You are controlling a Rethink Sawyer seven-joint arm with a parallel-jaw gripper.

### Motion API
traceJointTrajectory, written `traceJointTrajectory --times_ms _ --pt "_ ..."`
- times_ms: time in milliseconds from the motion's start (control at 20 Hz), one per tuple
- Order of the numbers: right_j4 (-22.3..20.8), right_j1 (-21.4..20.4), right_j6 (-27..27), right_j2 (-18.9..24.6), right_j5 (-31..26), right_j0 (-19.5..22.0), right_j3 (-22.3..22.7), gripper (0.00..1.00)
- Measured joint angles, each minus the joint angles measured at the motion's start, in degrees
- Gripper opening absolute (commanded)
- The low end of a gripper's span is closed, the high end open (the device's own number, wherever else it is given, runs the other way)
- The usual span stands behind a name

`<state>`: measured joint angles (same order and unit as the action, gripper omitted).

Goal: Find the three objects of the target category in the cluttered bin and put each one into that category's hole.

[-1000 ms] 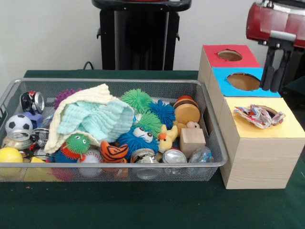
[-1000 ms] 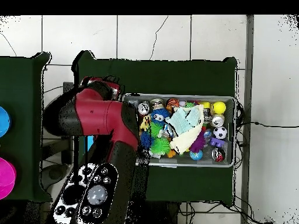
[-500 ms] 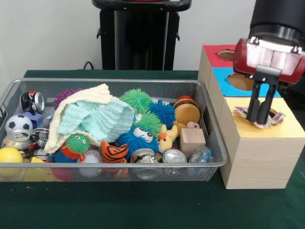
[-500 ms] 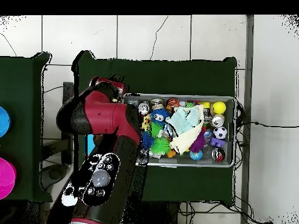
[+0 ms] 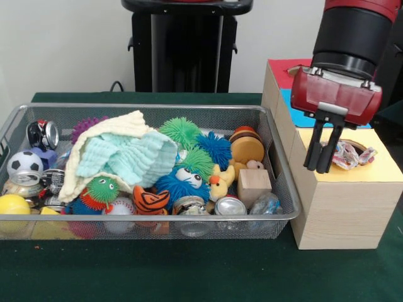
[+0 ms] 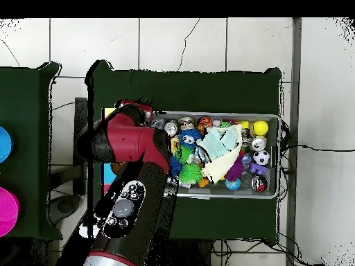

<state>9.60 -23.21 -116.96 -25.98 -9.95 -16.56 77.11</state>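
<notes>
A red and black arm comes down at the upper right of the front view. Its pincer (image 5: 322, 165) hangs over the left part of the yellow box top (image 5: 378, 170), fingers close together and holding nothing. Just to its right, a dotted cloth (image 5: 348, 155) sits bunched in the yellow hole, part of it still lying over the rim. The pincer appears just beside the cloth, not touching it.

The likely trouble: the cloth may stay caught on the rim instead of dropping through, since thin fabric bunches and clings. If the pincer sweeps past, it could drag the cloth back out onto the box top or off the edge onto the green surface (image 5: 189, 270).

The bin (image 5: 151, 218) fills the left and centre, crowded with balls, cans and spiky toys. A cream cloth (image 5: 101, 135) and a mint cloth (image 5: 129, 157) lie heaped in it. No other dotted cloth shows there.
</notes>
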Motion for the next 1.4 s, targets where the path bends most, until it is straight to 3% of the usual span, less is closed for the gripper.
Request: traceJointTrajectory --times_ms 950,1400 --pt "2.20 -0.06 0.00 1.49 -0.24 0.06 3.18 0.00" --pt "4.88 -0.06 0.00 1.46 -1.25 -2.30 3.18 0.00"
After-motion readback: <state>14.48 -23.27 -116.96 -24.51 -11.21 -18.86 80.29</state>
